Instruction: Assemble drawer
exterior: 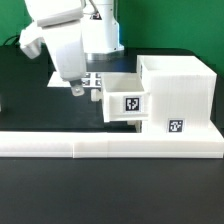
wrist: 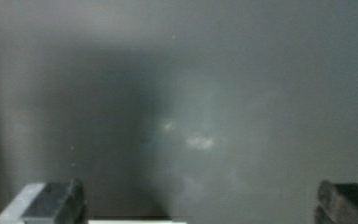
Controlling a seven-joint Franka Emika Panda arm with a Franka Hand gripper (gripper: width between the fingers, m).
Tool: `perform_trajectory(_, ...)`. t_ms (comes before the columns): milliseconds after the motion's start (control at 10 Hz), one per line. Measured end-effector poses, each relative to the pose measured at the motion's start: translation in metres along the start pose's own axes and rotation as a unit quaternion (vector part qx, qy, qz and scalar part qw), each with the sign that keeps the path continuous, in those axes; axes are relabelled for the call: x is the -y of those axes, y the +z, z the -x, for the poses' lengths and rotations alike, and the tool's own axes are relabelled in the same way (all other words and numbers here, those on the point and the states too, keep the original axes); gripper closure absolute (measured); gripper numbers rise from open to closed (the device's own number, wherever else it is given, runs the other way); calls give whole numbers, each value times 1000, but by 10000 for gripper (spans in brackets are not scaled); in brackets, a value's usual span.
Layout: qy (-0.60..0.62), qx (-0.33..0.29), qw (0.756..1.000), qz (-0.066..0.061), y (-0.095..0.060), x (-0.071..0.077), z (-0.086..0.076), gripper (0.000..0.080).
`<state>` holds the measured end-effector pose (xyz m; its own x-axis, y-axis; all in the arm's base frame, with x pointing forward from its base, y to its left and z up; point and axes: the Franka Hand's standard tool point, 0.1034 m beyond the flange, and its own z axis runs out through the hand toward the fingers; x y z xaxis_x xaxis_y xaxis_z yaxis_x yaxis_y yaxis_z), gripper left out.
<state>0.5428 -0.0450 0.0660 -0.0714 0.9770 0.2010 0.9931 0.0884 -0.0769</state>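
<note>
The large white drawer shell (exterior: 180, 92) stands at the exterior view's right, with a tag on its front. A smaller open white box (exterior: 124, 96) with a tag sits partway into the shell's left side. My gripper (exterior: 78, 88) hangs just left of that box, slightly above the table and apart from it. In the wrist view the gripper (wrist: 202, 205) is open: the two dark fingers (wrist: 51, 202) stand wide apart with only blurred dark table between them. A small white patch shows at the frame edge; I cannot tell what it is.
The long low white L-shaped rail (exterior: 100, 146) runs across the front, against the shell's base. The marker board (exterior: 96, 78) lies on the black table behind the gripper. A white object edge (exterior: 3, 103) shows at the exterior view's far left.
</note>
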Motion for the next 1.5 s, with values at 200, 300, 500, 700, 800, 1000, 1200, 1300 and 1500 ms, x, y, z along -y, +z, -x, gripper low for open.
perform_trajectory(200, 27, -3, 1000, -6, 8, -2, -17, 151)
perform_trajectory(300, 40, -3, 999, -9, 13, -2, -24, 151)
perform_trajectory(500, 64, -1, 998, -3, 19, -7, -45, 151)
perform_trajectory(700, 82, 0, 997, -3, 25, -8, -59, 151)
perform_trajectory(800, 81, -1, 997, -1, 29, -9, -63, 151)
perform_trajectory(1000, 87, -2, 996, -5, 33, -7, -62, 151)
perform_trajectory(1200, 100, -2, 995, -7, 38, -8, -74, 151)
perform_trajectory(1300, 105, -2, 994, -6, 38, -10, -77, 151)
perform_trajectory(1500, 96, -2, 995, -11, 36, -8, -67, 151)
